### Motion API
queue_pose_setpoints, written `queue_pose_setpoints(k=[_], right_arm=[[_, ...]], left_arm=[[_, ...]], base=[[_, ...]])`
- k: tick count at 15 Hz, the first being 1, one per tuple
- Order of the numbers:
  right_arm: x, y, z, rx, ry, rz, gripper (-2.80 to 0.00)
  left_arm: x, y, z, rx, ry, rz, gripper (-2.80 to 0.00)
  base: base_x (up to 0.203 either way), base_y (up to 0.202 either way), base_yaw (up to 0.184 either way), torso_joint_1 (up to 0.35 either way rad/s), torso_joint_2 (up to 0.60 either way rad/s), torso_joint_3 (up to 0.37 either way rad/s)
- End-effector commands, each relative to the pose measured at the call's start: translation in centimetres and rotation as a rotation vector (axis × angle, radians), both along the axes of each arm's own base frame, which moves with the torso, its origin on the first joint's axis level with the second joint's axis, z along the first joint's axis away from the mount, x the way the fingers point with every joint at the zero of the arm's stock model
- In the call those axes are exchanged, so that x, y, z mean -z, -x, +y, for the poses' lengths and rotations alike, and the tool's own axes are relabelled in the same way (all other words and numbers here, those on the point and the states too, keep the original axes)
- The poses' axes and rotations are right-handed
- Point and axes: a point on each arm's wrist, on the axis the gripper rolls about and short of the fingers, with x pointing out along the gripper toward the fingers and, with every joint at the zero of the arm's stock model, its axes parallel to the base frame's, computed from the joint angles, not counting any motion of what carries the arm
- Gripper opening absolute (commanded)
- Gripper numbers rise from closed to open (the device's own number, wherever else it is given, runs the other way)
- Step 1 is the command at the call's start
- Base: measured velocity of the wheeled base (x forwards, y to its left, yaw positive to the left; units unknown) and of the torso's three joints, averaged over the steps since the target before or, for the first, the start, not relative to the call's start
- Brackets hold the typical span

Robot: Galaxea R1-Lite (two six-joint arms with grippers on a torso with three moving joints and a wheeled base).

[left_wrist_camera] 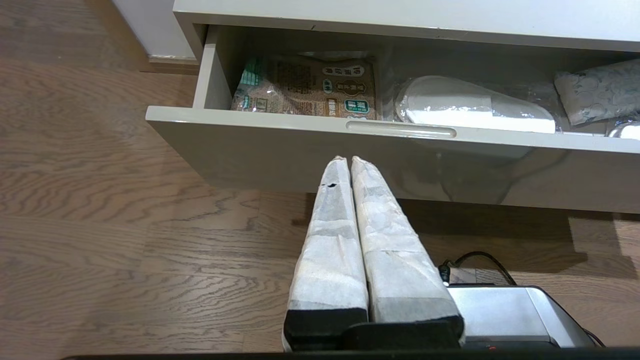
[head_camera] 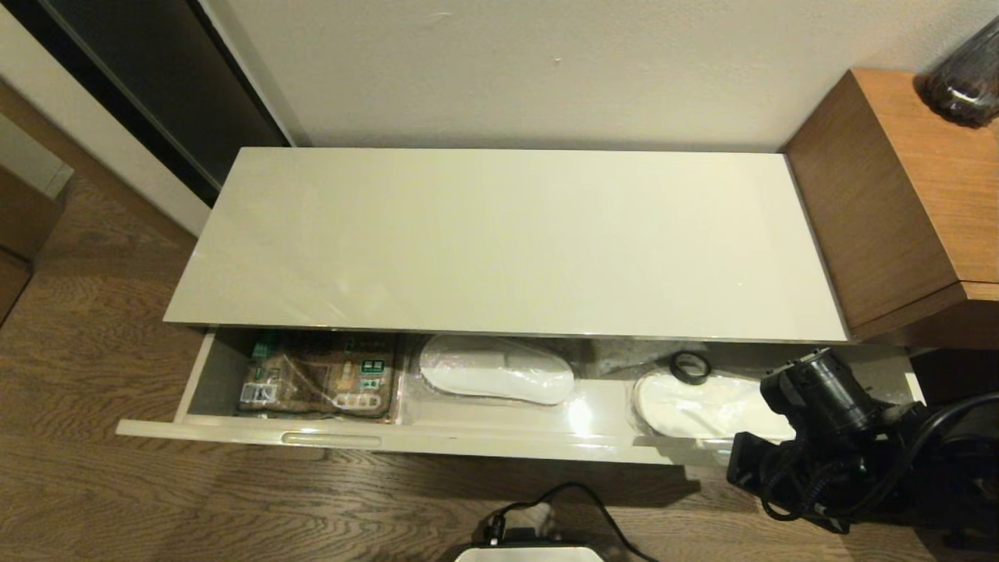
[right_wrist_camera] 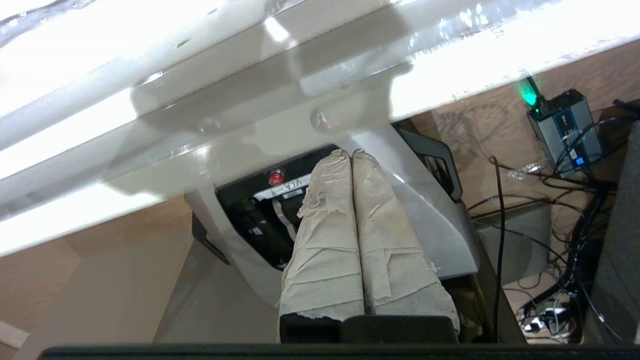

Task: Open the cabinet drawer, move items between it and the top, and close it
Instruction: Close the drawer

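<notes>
The cabinet drawer (head_camera: 406, 435) stands pulled out under the bare cream-white top (head_camera: 507, 242). A small black tape roll (head_camera: 690, 367) lies in the drawer's right part, on a bagged slipper. The white packet with pale blue-green print (left_wrist_camera: 597, 92) lies near the drawer's back, right of the middle slipper. My left gripper (left_wrist_camera: 348, 159) is shut and empty, well back from the drawer, pointing toward its face. My right arm (head_camera: 827, 421) hangs at the drawer's right front corner. Its gripper (right_wrist_camera: 351, 152) is shut and empty, pointing down under the drawer's front edge (right_wrist_camera: 250, 100).
A brown-and-green printed packet (head_camera: 320, 375) fills the drawer's left end. Two white slippers in clear bags (head_camera: 495, 371) (head_camera: 702, 410) lie beside it. A taller brown wooden unit (head_camera: 897, 195) with a dark glass object (head_camera: 968, 74) stands on the right. My base (head_camera: 531, 553) and cables sit on the wood floor.
</notes>
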Motion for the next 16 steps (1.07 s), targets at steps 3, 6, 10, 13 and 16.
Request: queue_pose_setpoints(k=[3,6,10,13,16], right_arm=[[-0.5,-1.8,0.5,0.023,-0.018,-0.028,-2.8],[-2.0,-4.2,0.7,0.047,-0.04,-0.081,-2.8],[-3.6,-8.0,1.0,0.084,-0.05,-0.112,-2.8],[-5.6,-10.6,1.3,0.103,-0.058,-0.13,-2.8],[-7.9,-11.0,1.3,0.105,-0.06,-0.135,-2.8]], left_arm=[[0.0,0.0,0.0,0.0,0.001,0.0,-2.8],[0.0,0.0,0.0,0.0,0.001,-0.001,-2.8],[0.0,0.0,0.0,0.0,0.001,-0.001,-2.8],[0.0,0.0,0.0,0.0,0.001,0.0,-2.8],[0.0,0.0,0.0,0.0,0.001,-0.001,-2.8]], base=[[0.0,0.0,0.0,0.0,0.0,0.0],[0.0,0.0,0.0,0.0,0.0,0.0],[0.0,0.0,0.0,0.0,0.0,0.0],[0.0,0.0,0.0,0.0,0.0,0.0],[0.0,0.0,0.0,0.0,0.0,0.0]])
